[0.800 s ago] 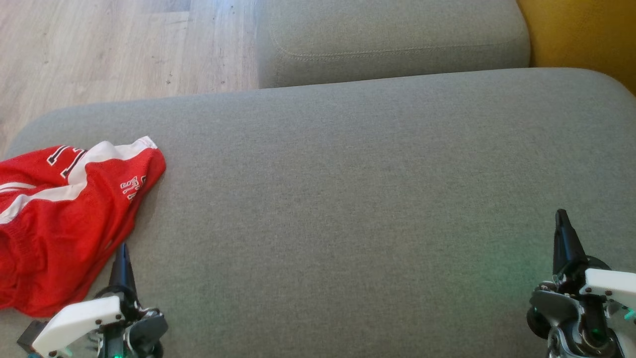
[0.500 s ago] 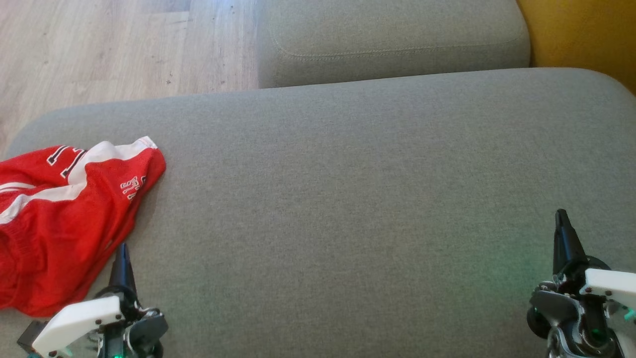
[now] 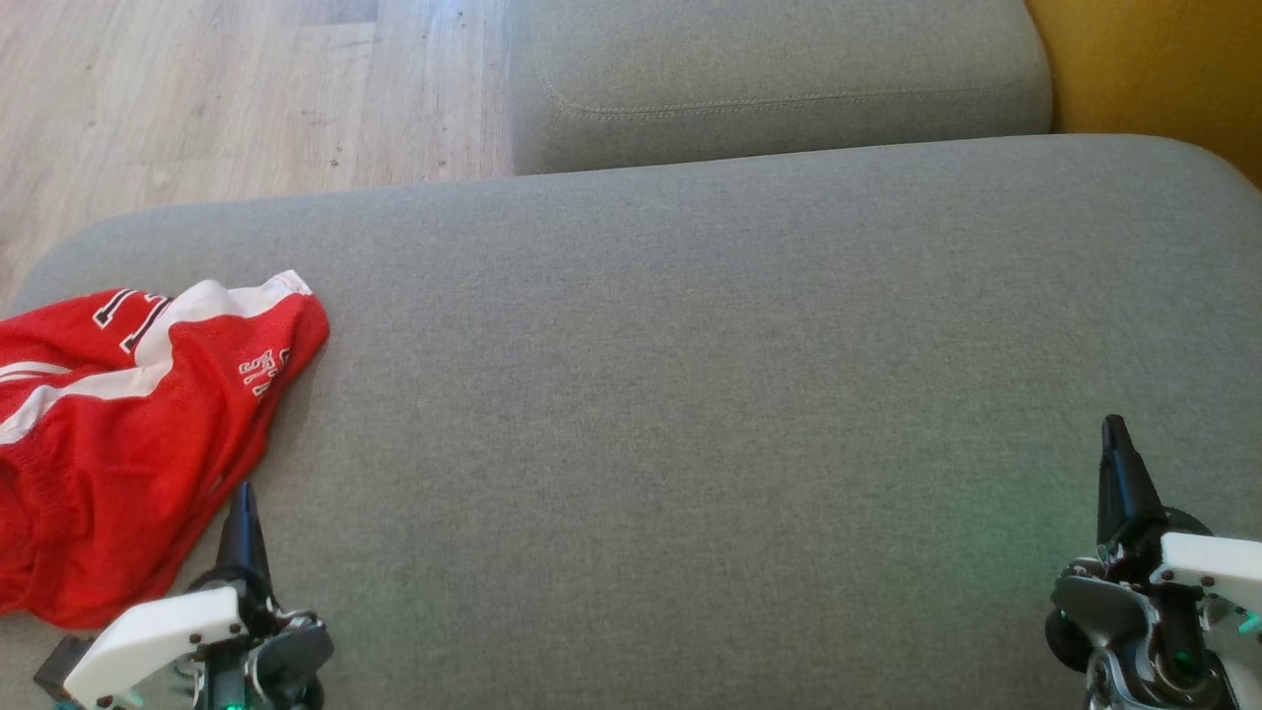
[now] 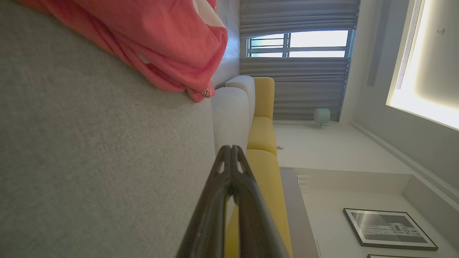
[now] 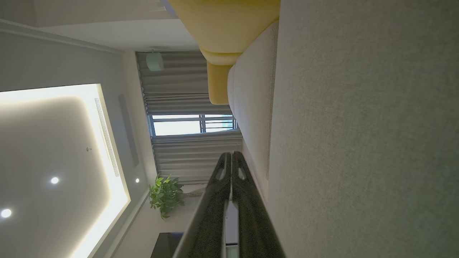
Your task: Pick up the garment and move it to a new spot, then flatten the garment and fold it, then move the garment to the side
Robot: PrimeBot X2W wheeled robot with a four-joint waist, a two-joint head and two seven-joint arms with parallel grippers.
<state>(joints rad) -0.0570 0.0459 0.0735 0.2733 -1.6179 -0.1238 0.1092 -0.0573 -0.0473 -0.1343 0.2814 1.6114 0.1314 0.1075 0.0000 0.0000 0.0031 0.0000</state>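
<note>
garment (image 3: 128,444) lies just beside left jaws

Red-and-white garment (image 3: 118,434); grey cushion (image 3: 690,394)

The left gripper (image 3: 243,498) and right gripper (image 3: 1114,432) each have slim, tapering black fingers, a white cover dotted with dark screws, and small green lights.

garment (image 3: 118,444) cut off left, lettering (image 3: 258,373) unreadable
</note>
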